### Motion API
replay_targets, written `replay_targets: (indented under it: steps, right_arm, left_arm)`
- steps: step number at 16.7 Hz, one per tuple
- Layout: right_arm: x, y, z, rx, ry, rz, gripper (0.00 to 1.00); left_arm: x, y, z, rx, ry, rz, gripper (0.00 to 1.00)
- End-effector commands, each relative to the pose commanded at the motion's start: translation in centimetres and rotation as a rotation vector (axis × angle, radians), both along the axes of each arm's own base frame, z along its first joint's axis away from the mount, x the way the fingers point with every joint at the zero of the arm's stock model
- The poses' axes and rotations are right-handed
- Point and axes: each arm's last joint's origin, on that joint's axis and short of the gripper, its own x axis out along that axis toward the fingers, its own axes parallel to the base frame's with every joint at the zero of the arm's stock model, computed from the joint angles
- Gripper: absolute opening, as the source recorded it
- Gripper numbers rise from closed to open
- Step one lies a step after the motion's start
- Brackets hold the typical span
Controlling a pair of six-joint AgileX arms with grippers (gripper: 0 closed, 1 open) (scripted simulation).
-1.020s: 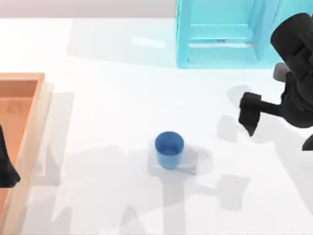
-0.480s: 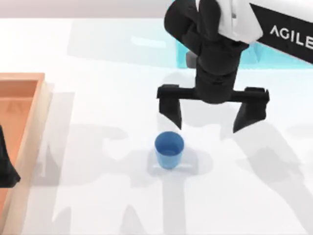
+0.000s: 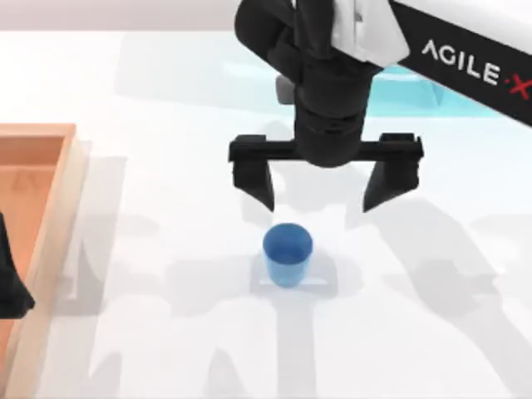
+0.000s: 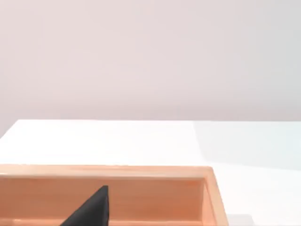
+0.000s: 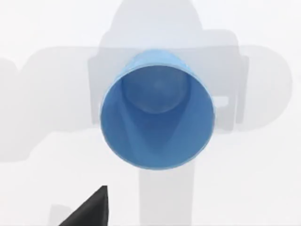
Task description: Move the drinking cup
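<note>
The right gripper [image 3: 326, 198] hangs in the upper middle of the top view, its two black fingers [image 3: 256, 177] spread wide, one at either end of a black crossbar, tips pointing toward the bottom of the frame. Nothing sits between them. The arm [image 3: 465, 66] behind it runs off toward the upper right corner, black and white with white lettering on it.

Just below the gripper, near the centre of the top view, stands the cup [image 3: 288, 254], upright and open-mouthed on the white table [image 3: 166, 208]. It lies nearer the left fingertip than the right one and touches neither. In the right wrist view the cup [image 5: 157, 115] is seen from above at the middle of the frame, blue inside and out, narrowing toward its bottom, with one dark fingertip [image 5: 89, 209] at the lower left edge, apart from it.

Behind the arm, at the top edge of the top view, part of a cyan cabinet [image 3: 416, 98] shows.

The left gripper [image 3: 10, 283] is parked at the far left edge of the top view, over a wooden tray [image 3: 66, 179]; whether it is spread or pressed together, I cannot tell. The left wrist view shows the tray's wall [image 4: 141, 190] across the bottom of the frame, with the table beyond it.
</note>
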Motion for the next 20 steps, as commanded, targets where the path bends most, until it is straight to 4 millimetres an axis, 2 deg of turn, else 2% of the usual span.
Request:
replay_targets:
  steps: [3, 5, 11, 13, 18, 20]
  right_arm:
    - [0.1, -0.2, 0.0, 0.003, -0.002, -0.004, 1.00]
    - [0.1, 0.0, -1.1, -0.001, 0.001, 0.000, 1.00]
    - [0.3, 0.1, -8.1, 0.006, -0.007, 0.000, 1.00]
    - [0.1, 0.0, -9.7, 0.001, -0.002, 0.000, 1.00]
    - [0.0, 0.0, -10.0, 0.000, 0.000, 0.000, 1.00]
    - [0.0, 0.0, -10.0, 0.000, 0.000, 0.000, 0.85]
  left_arm:
    - [0.0, 0.0, 0.0, 0.000, 0.000, 0.000, 1.00]
    - [0.0, 0.0, 0.0, 0.000, 0.000, 0.000, 1.00]
    - [0.0, 0.0, 0.0, 0.000, 0.000, 0.000, 1.00]
    - [0.0, 0.0, 0.0, 0.000, 0.000, 0.000, 1.00]
    - [0.0, 0.0, 0.0, 0.000, 0.000, 0.000, 1.00]
    - [0.0, 0.0, 0.0, 0.000, 0.000, 0.000, 1.00]
